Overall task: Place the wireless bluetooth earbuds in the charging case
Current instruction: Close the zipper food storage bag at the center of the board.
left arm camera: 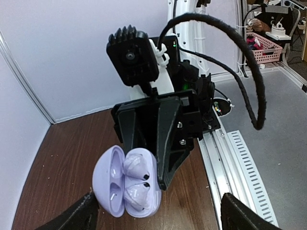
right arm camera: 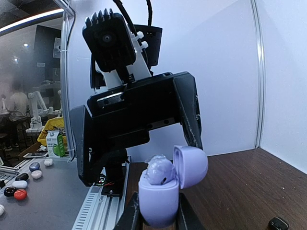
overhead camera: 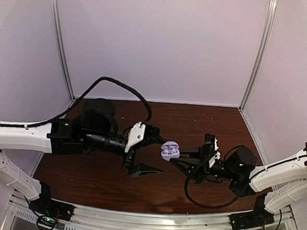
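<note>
There was one charging case [left arm camera: 108,184], and two earbuds [left arm camera: 135,166] sat in it. Two grippers were counted, the left gripper [overhead camera: 160,152] and the right gripper [right arm camera: 158,218]. One small black object [right arm camera: 278,223], possibly oval, lay on the single table [overhead camera: 194,123].

The left arm [overhead camera: 22,133] reached in from the left side, its forearm nearly level. The left pincer [overhead camera: 159,152] stood spread wide, fingers well apart. The right arm [overhead camera: 277,173] stretched in from the opposite side, facing it, and the right pincer [overhead camera: 181,159] was clamped on the charging case [overhead camera: 169,150].
</note>
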You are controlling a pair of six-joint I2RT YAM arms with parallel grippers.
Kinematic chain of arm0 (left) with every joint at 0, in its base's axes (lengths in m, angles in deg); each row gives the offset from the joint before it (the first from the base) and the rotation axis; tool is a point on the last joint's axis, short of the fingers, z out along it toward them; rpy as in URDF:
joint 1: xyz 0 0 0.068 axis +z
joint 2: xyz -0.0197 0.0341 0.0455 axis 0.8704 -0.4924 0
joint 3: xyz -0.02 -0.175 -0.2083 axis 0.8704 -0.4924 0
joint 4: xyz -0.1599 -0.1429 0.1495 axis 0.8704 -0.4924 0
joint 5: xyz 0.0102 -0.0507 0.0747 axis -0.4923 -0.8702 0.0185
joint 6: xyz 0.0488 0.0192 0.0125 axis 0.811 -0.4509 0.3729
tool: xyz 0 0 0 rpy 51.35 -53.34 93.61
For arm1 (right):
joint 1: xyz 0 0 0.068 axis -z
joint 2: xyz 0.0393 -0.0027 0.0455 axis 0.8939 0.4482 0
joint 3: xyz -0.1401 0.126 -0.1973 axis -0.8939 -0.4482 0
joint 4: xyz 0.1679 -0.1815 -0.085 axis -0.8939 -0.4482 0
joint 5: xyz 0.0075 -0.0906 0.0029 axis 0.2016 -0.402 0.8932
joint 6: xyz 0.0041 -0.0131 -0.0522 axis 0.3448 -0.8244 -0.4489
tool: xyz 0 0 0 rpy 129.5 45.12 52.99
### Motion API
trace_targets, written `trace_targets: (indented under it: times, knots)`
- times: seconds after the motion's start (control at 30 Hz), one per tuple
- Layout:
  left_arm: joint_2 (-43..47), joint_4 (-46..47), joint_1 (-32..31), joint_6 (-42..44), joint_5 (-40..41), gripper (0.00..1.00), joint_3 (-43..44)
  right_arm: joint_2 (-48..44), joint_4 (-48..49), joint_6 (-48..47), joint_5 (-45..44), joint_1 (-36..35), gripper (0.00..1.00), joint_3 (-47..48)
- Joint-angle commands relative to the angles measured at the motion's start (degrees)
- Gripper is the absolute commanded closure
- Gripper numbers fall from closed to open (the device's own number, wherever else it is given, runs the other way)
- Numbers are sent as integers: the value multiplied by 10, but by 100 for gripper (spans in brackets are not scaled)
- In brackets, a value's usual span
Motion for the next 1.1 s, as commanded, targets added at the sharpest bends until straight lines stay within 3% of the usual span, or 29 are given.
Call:
trace_targets:
  times: [0.0, 0.6, 1.07]
  knots:
    - [6, 17, -29, 29, -21, 12, 20, 13, 40, 59, -19, 16, 100, 17]
    - [-34, -50, -78, 129, 81, 28, 46, 32, 46, 217, -28, 30, 100, 53]
    - [-64, -102, -97, 172, 84, 52, 64, -2, -4, 252, -54, 30, 100, 73]
